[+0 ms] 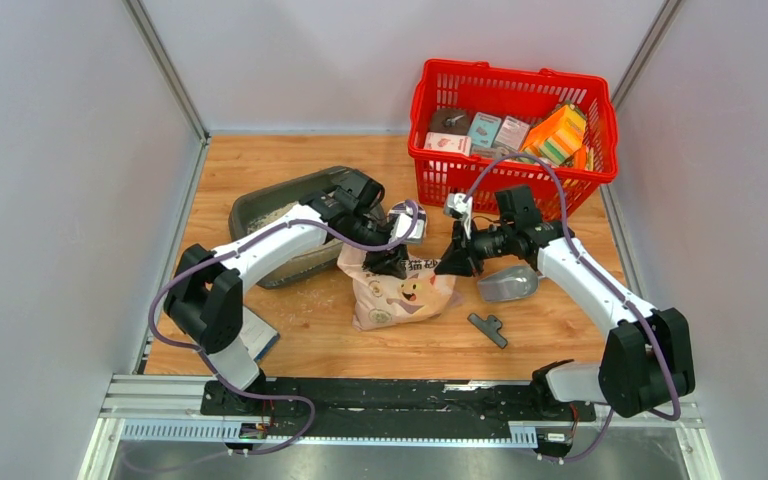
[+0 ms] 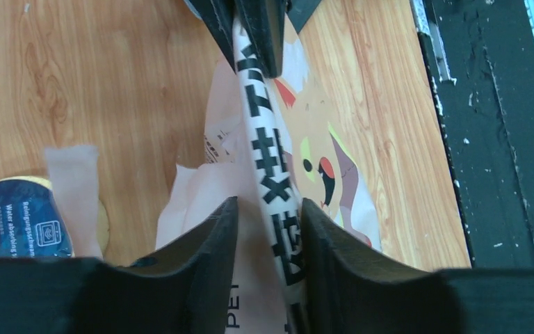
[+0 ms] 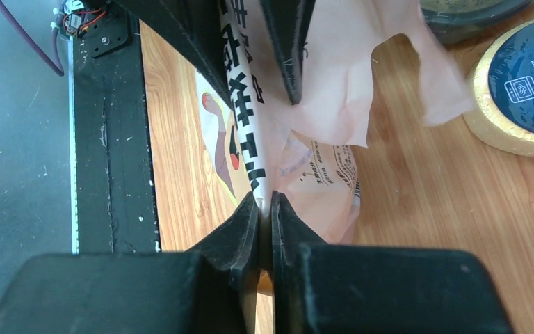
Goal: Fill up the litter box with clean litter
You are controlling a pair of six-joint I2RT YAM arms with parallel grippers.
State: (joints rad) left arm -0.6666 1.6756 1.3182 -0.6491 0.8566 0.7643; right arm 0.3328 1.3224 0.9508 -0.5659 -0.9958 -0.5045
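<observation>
Litter box (image 1: 290, 190): dark grey shallow tray with rounded corners, flat on the bench at back left, partly hidden under the left arm. A thin patch of clean litter (image 1: 273, 214) shows inside, pale beige and fine; a few grains are scattered on the bench just in front. Bag (image 1: 400, 292): beige-pink with dark characters and a cartoon animal, mid-bench just right of the tray. Its top edge is pulled up, pinched by the right end effector (image 3: 265, 202). The left end effector (image 2: 269, 203) straddles the same edge, fingers apart.
</observation>
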